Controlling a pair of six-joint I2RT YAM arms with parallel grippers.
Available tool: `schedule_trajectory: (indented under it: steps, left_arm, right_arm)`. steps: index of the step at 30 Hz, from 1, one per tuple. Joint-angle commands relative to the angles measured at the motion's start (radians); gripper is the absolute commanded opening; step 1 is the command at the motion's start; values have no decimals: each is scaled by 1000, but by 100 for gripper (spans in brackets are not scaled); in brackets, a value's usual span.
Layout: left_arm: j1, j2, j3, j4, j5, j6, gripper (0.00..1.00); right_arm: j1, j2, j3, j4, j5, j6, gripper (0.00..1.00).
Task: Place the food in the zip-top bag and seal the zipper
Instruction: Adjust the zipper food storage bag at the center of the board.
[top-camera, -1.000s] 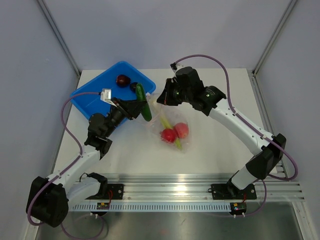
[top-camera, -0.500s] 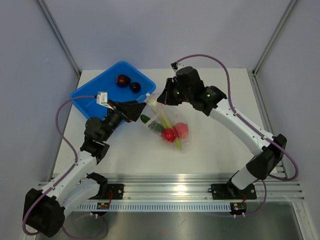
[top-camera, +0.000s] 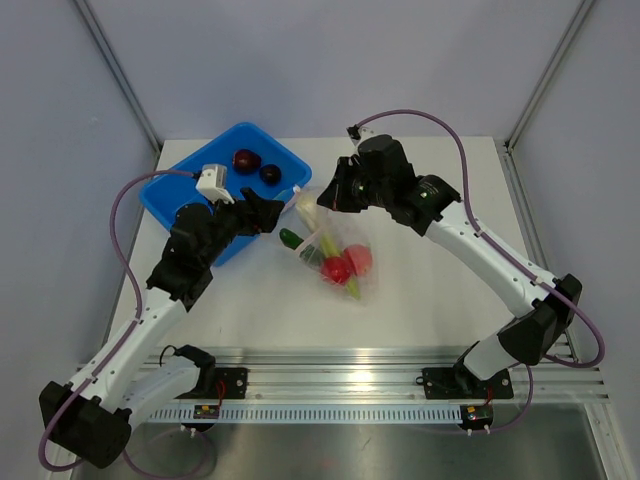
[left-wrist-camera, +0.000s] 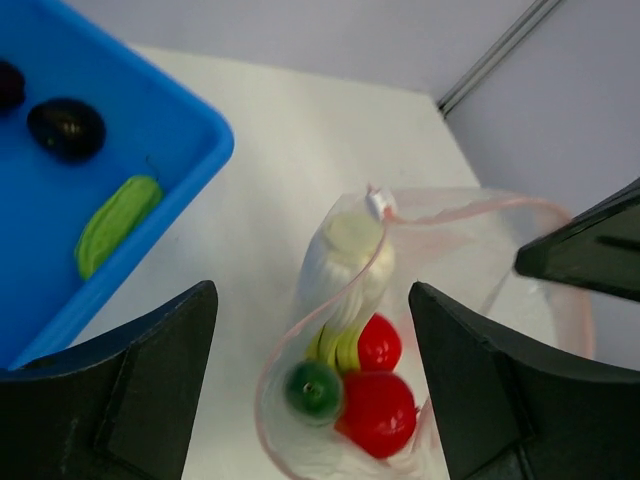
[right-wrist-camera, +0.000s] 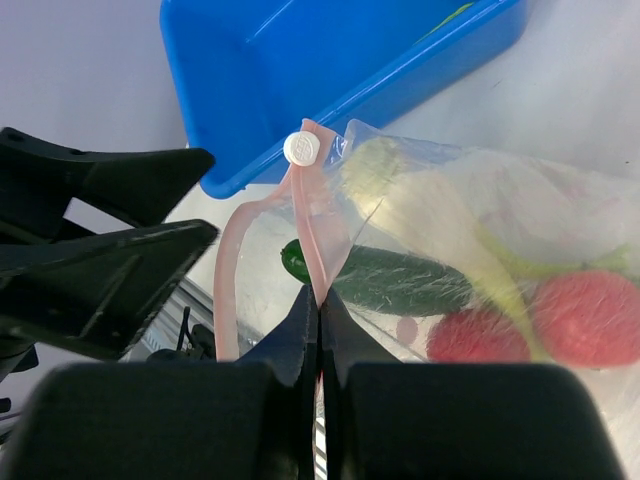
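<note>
The bag (top-camera: 338, 258) sits around the middle of the desk, with its mouth turned toward the far left corner, where the blue bin (top-camera: 215, 158) is. The right fingers (right-wrist-camera: 318, 303) are clenched on the pink zipper strip (right-wrist-camera: 312, 225) right at the mouth, propping that edge up. The left fingers (top-camera: 272, 214) are spread wide with nothing in them, hanging just in front of the opening.

Two red fruits (left-wrist-camera: 385, 410), the cucumber (right-wrist-camera: 400, 282) and the pale stalk (left-wrist-camera: 345, 250) are already inside. Two dark fruits (top-camera: 246, 160) and a green piece (left-wrist-camera: 115, 222) are in the bin.

Handling-wise, I'd guess the bag is thin, floppy, slippery film that would slump shut if it were let go. The strip looks like the only stiffish bit, so that's where to grab. The toys look light, but the round ones will probably roll, so pinch them across the middle. The white slider tab (right-wrist-camera: 301, 148) is tiny and will need a careful pinch for sealing.
</note>
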Motion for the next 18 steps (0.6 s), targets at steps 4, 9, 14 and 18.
schedule_trajectory:
  steps: [4, 9, 14, 18]
  left_arm:
    - [-4, 6, -6, -129, 9, 73, 77]
    - [-4, 5, -7, -153, 67, 67, 71]
    - [-4, 54, 34, -202, 141, 98, 65]
    - [-4, 113, 89, -276, 190, 119, 52]
  right_arm:
    - [-2, -54, 1, 51, 13, 4, 0]
    - [-2, -57, -2, 51, 18, 3, 0]
    - [-2, -51, 0, 54, 15, 6, 0]
    - [-2, -54, 0, 53, 18, 4, 0]
